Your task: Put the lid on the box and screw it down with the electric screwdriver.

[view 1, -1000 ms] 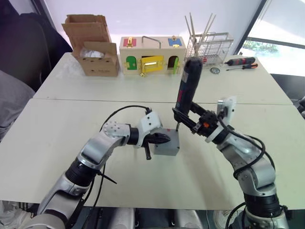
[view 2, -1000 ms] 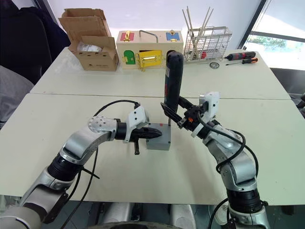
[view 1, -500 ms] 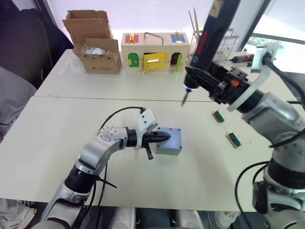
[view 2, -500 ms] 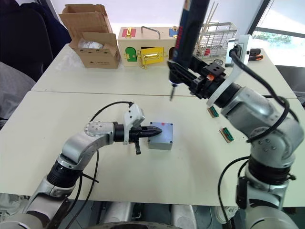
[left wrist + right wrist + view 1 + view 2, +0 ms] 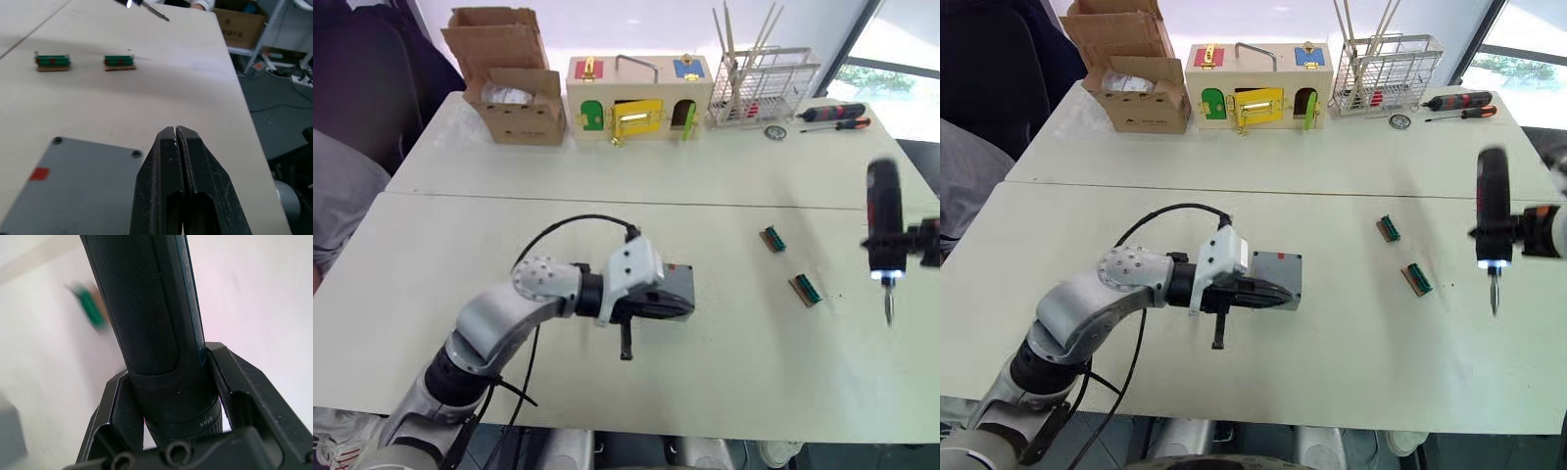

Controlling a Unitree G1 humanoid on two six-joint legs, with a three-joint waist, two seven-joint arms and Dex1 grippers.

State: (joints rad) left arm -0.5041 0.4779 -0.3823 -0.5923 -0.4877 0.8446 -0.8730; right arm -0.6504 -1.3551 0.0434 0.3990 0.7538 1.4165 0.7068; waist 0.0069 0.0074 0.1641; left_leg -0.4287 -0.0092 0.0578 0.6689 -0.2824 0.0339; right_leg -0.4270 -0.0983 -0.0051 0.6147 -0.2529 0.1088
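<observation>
Since a second ago my right gripper point(image 5: 166, 396), clamped on the screwdriver point(image 5: 882, 227), swung off the box point(image 5: 1276, 277) to far right. Lid point(image 5: 78, 183) sits on; left gripper point(image 5: 176, 142), fingers together, is lifting away from it; I can't judge the screws.

The right gripper point(image 5: 928, 243) is cut off by the picture's edge beside the electric screwdriver point(image 5: 881, 235), which is motion-blurred. The left gripper point(image 5: 1253, 294) covers the near side of the box point(image 5: 1278, 271), but the jaws are held above it. In the left wrist view the box is cut off at the edge. The green parts point(image 5: 773, 239) beyond the box look like terminal-block connectors.
</observation>
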